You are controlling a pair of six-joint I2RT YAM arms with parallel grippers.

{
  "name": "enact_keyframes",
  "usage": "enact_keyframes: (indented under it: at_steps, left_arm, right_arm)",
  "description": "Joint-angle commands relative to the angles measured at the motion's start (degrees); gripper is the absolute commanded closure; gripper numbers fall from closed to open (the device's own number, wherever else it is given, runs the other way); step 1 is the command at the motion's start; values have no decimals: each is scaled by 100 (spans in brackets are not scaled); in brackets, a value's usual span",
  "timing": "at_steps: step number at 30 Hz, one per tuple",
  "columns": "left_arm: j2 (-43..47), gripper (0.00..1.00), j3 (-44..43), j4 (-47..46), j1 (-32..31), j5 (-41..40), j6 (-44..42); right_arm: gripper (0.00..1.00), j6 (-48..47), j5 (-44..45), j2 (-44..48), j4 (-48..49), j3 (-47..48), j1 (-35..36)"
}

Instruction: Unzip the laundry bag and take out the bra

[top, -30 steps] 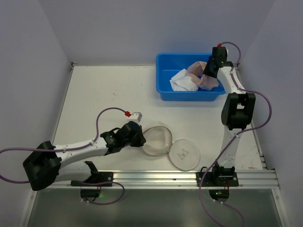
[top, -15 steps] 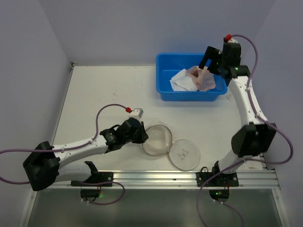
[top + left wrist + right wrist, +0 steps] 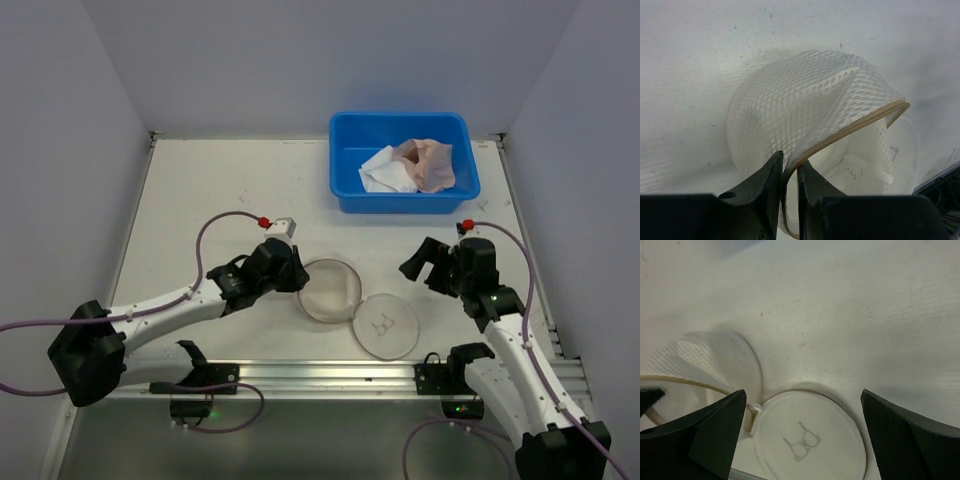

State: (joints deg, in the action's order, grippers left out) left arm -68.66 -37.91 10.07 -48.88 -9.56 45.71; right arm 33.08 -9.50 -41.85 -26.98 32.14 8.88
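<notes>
Mesh, white and half see-through, forms the laundry bag [image 3: 328, 290], which lies unzipped on the table [image 3: 220, 190] near the front edge, between the two arms. Its round lid [image 3: 388, 325] is flopped flat to the right, joined to the body at one edge, with a small bra outline on it. In the left wrist view the tan zipper band [image 3: 855, 127] arcs up around the open mouth, and the inside looks hollow. Well behind it, at the far right of the table, a blue tub [image 3: 345, 190] holds a crumpled pale pink garment [image 3: 428, 165] beside a white cloth [image 3: 385, 172]. Nothing lies over the bag. The left gripper [image 3: 789, 160] sits at the bag's left rim with its jaws only a narrow slit apart and the zipper band running down between them; whether they actually pinch it cannot be told. The right gripper [image 3: 425, 268] hangs just right of the lid with its jaws spread wide, touching nothing.
</notes>
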Motion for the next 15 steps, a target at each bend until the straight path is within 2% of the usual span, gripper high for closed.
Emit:
enact_keyframes:
  at_steps: [1, 4, 9, 15]
  left_arm:
    - [-68, 80, -155, -135, 168, -178, -133]
    - [-304, 80, -146, -276, 291, -72, -142]
    - [-657, 84, -112, -435, 476, -28, -124]
    - [-938, 86, -14, -611, 757, 42, -124]
  right_arm:
    - [1, 462, -456, 352, 18, -583, 148]
    - [2, 646, -553, 318, -17, -928, 323]
    - [3, 910, -623, -95, -18, -982, 676]
    - [4, 1375, -668, -622, 658, -1315, 1062]
